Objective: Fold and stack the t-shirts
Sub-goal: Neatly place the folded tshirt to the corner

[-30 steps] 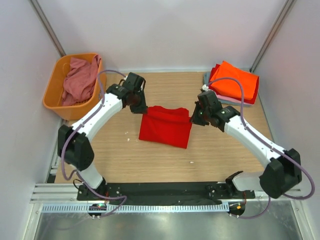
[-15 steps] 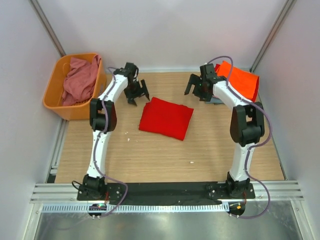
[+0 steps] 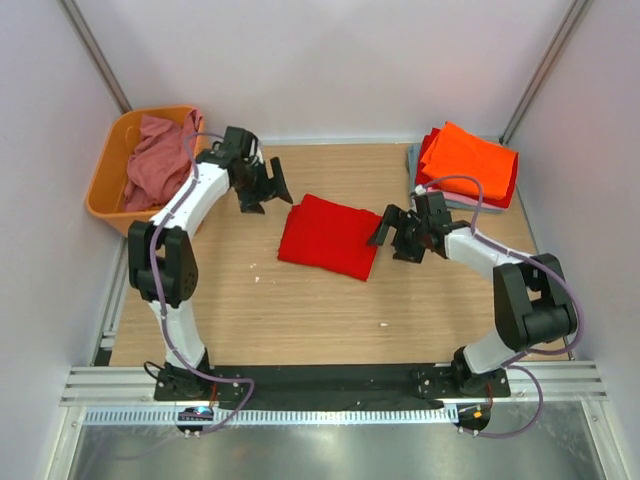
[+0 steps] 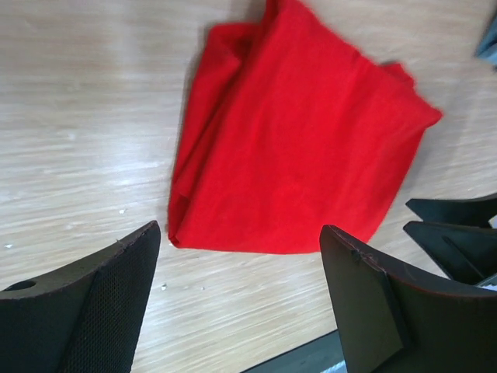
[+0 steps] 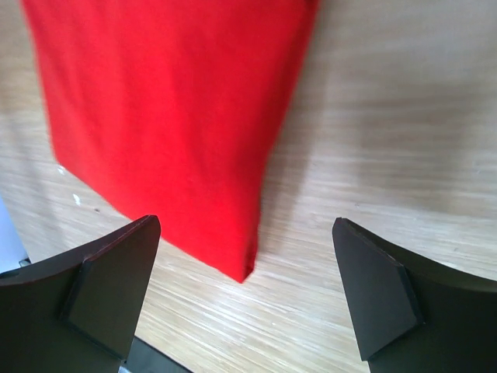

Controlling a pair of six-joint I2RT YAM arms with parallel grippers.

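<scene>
Left hand (image 3: 265, 192) and right hand (image 3: 392, 240) were spread, empty, flanking folded red t-shirt (image 3: 330, 236); next likely lift onto orange-topped stack (image 3: 470, 160)

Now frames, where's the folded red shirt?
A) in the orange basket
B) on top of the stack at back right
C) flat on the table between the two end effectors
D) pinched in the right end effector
C: the red shirt lies flat on the table, with the left end effector and the right end effector open and empty on either side of it.
</scene>
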